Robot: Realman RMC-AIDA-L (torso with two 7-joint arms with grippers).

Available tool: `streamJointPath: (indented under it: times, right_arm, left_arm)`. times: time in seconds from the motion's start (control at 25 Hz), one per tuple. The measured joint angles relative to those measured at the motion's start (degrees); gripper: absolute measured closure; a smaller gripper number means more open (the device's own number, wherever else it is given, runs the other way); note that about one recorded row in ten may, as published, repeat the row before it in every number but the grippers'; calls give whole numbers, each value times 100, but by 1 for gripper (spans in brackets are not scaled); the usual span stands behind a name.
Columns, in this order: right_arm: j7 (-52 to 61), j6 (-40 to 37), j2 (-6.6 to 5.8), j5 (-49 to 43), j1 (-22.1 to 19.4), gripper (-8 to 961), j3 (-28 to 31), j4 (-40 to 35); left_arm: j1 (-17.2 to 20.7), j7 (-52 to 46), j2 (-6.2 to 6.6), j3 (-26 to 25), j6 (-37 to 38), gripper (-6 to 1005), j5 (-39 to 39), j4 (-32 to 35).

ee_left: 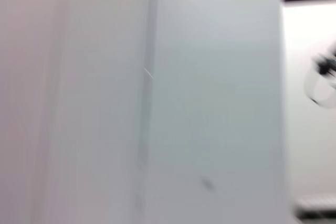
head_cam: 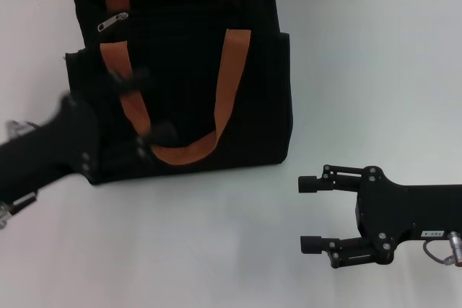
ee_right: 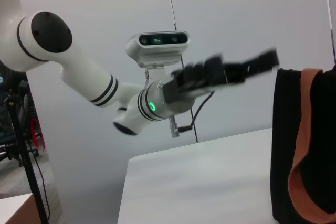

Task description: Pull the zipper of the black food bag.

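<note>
White tabletop, pale wall behind; black food bag upright at the table's far left, handles draped forward, leaving the top track reachable; zipper at its upper left corner; left gripper raised against the bag's front, fingers spread, holding nothing; right gripper parked near right, wide open, empty

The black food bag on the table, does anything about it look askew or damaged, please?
Nothing stands out: the black food bag stands upright on the white table, handles drooping, fabric intact.
</note>
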Motion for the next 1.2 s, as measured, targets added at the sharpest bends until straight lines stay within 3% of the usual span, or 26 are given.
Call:
streamJointPath:
  times: [0.08, 0.12, 0.2, 0.24, 0.36, 0.52, 0.6, 0.68, 0.88, 1.0, 1.2]
  right_arm:
    - [0, 0, 0, 0, 0, 144, 2, 0]
    - [0, 1, 0, 0, 0, 144, 6, 0]
    - [-4, 1, 0, 0, 0, 144, 6, 0]
    - [-4, 1, 0, 0, 0, 144, 6, 0]
    - [-31, 0, 0, 0, 1, 144, 5, 0]
    - [-58, 1, 0, 0, 1, 143, 5, 0]
    - [-60, 0, 0, 0, 0, 143, 5, 0]
    - [-60, 0, 0, 0, 1, 143, 4, 0]
    - [-61, 0, 0, 0, 1, 143, 5, 0]
    - [-61, 2, 0, 0, 1, 144, 5, 0]
    - [-61, 3, 0, 0, 1, 144, 5, 0]
  left_arm:
    - [11, 197, 1, -626, 58, 171, 0, -244]
    - [49, 295, 0, -1179, 65, 171, -4, -395]
    - [114, 420, -8, -1733, 53, 171, -8, -527]
    - [114, 420, -8, -1733, 53, 171, -8, -527]
    - [290, 795, -12, -2925, -284, 171, -11, -746]
    - [347, 837, 26, -3327, -865, 170, -9, -716]
    - [334, 825, 105, -3271, -1575, 170, 35, -613]
    - [318, 812, 134, -3167, -1776, 170, 60, -581]
    - [195, 776, 336, -1936, -2368, 170, 79, -506]
    - [82, 776, 330, -1256, -2395, 171, 82, -314]
    - [-123, 798, 244, -882, -2731, 171, 79, -80]
